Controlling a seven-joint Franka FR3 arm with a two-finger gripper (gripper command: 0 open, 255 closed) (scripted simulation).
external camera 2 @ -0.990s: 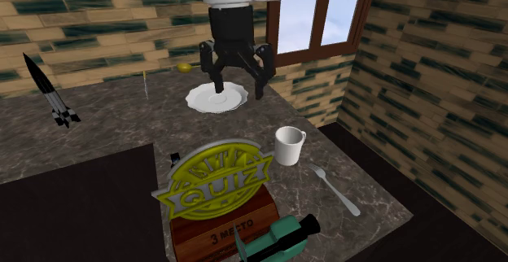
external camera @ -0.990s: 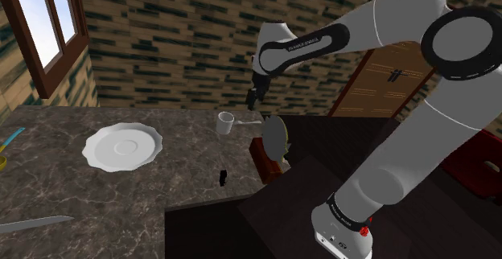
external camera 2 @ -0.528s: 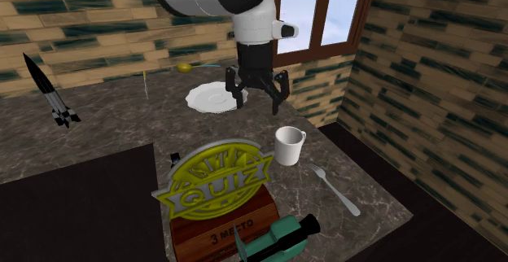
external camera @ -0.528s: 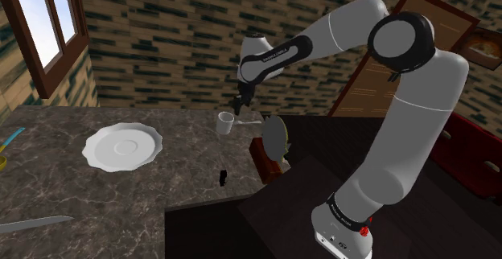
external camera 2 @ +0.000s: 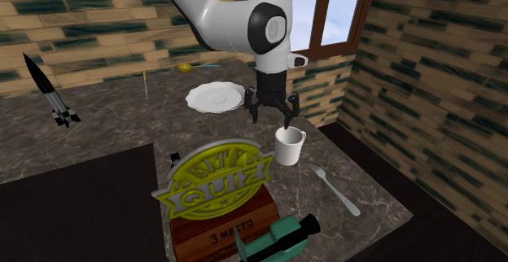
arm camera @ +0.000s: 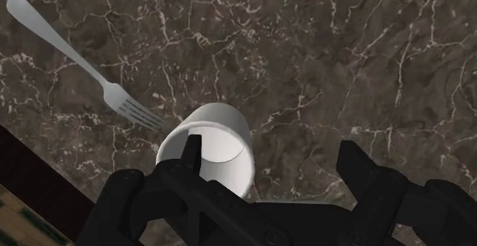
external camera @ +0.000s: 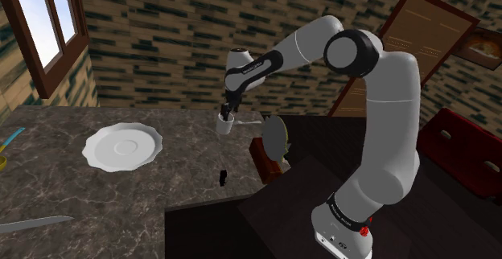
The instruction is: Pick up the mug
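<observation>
White arm (external camera: 394,121), smooth rounded links. Black disc joints (external camera: 351,54) between links. Dark forearm band (external camera: 269,63) with faint lettering. All-black gripper (external camera 2: 271,115): angular, faceted body, two blocky fingers (arm camera: 365,177). White base (external camera: 334,237), dark collar above it, red dot and small dark marks on its front.

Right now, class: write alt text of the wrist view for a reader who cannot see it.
The open all-black two-finger gripper hangs over a plain white mug, one finger above its mouth. A silver fork lies beside it on the dark veined marble counter.
</observation>
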